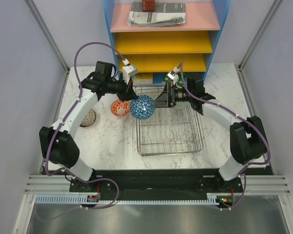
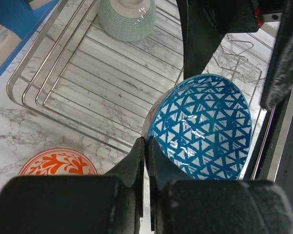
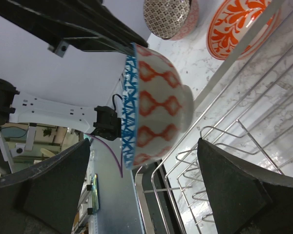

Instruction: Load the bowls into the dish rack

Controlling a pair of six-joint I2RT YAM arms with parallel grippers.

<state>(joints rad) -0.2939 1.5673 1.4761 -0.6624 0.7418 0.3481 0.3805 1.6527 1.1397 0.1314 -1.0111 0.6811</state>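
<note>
Bowls: four show: two on the table [image 1: 107,146], one held in the air, one in the rack.
Grey-brown bowl [image 1: 88,117]: farthest left, on the marble just beside the left forearm, well apart from the rack.
Red-orange bowl [image 1: 119,107]: upright on the table, its white and orange inside showing, between the grey-brown bowl and the rack's left edge.
Left gripper [image 2: 145,146]: fingers pressed nearly together, pinching the rim of the blue bowl, one finger inside the rim and one outside.
Blue bowl [image 1: 142,107]: off the table and held roughly upright at the rack's far left corner. The blue triangle-patterned inside faces the left wrist camera. The white outside, with red-orange diamonds, faces the right gripper; the foot points down. Whether it touches the wires I cannot tell.
Dish rack [image 1: 171,131]: chrome wire basket at the middle of the table, in front of the shelf unit [image 1: 223,19].
Right gripper [image 1: 158,99]: over the rack's far end, fingers spread wide and pointed at the blue bowl, one on either side of it, apart from it, holding nothing.
Pale green bowl [image 2: 127,18]: inside the rack near its far end, just past the right gripper. Upright or turned over I cannot tell.
</note>
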